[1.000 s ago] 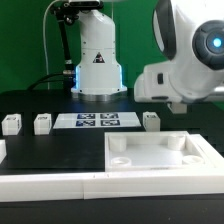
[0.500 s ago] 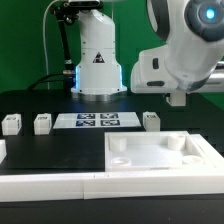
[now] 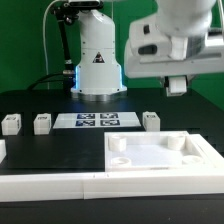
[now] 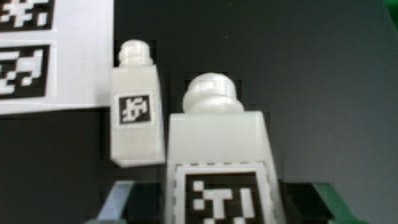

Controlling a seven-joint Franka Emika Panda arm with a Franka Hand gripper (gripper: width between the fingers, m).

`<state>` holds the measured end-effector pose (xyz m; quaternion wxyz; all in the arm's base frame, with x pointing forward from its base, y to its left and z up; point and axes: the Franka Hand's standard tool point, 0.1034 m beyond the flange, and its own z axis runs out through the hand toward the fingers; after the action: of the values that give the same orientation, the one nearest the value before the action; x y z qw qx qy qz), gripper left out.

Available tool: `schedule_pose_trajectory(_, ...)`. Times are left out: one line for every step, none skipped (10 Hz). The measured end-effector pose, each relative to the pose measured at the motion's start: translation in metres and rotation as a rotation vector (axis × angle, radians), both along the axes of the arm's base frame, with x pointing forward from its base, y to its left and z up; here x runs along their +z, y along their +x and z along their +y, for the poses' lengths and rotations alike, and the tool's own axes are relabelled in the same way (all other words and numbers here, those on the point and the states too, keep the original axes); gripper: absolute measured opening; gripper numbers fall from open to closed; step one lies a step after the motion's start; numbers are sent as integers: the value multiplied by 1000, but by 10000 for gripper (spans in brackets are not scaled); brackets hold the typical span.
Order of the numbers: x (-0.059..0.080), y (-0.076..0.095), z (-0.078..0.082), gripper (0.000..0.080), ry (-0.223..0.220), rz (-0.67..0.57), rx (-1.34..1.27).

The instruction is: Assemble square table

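slab (image 3: 150, 165) wht | legs (image 4: 135, 140) wht, blk/wht tags (image 4: 132, 108) | worktop (image 3: 30, 150) blk

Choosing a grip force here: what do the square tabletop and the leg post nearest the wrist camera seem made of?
Tabletop: probably rigid white plastic, matte; one-piece raised corner sockets and no glare suggest it. Leg post: likely the same matte white plastic, uniform colour; its black-and-white tag looks printed, perhaps a sticker.

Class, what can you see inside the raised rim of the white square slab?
Raised corner sockets stand inside the slab. The worktop beneath it is covered, as is its underside.
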<state>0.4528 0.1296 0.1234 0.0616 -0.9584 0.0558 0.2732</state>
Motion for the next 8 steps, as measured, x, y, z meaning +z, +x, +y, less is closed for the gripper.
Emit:
schedule_pose_trajectory(-4, 0, 2, 290, -5, -68, -5)
schedule_pose_trajectory(-5, 2, 3, 290, -10, -135, -9)
schedule_pose_trajectory(-3, 2, 2, 290, -14, -179, -12)
schedule_pose_trajectory(-6, 10, 3, 290, -19, -276, -21)
schedule_pose_trajectory(-13, 15, 2, 290, -25, -373, -20)
schedule_pose_trajectory(-13, 24, 1, 290, -28, -445, -17)
schedule_pose_trajectory(-5, 36, -1, 290, -23, -516, -12)
schedule_pose_trajectory(1, 45, -4, 290, -21, -585, -9)
